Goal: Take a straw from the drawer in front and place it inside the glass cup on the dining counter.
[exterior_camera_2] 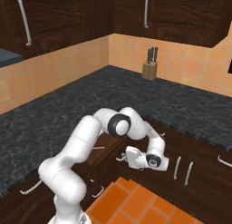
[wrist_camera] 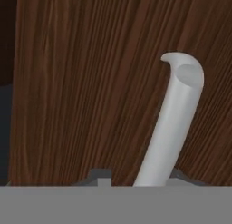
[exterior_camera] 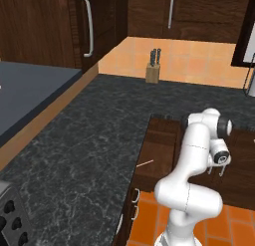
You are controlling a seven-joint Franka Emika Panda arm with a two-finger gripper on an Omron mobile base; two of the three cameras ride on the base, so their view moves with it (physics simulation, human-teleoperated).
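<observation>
The dark brown drawer (exterior_camera: 160, 148) (exterior_camera_2: 105, 151) stands pulled out from under the black counter. A thin straw (exterior_camera: 145, 163) (exterior_camera_2: 99, 148) lies inside it. My gripper (exterior_camera: 218, 165) (exterior_camera_2: 126, 156) (wrist_camera: 142, 180) is at the drawer's front, around the curved silver handle (wrist_camera: 176, 119). The handle runs up between my fingertips, with a gap showing on its left side, so the jaws stand slightly open. The glass cup is out of view, and the dining counter is partly in view.
A black speckled granite counter (exterior_camera: 99, 135) (exterior_camera_2: 68, 105) wraps the corner, with a knife block (exterior_camera: 153, 66) (exterior_camera_2: 150, 65) at the back wall. Tall dark cabinet doors (exterior_camera: 45, 26) rise behind it. Orange floor tiles (exterior_camera_2: 131, 202) lie below, and lower cabinet doors (exterior_camera_2: 199, 173) are to the right.
</observation>
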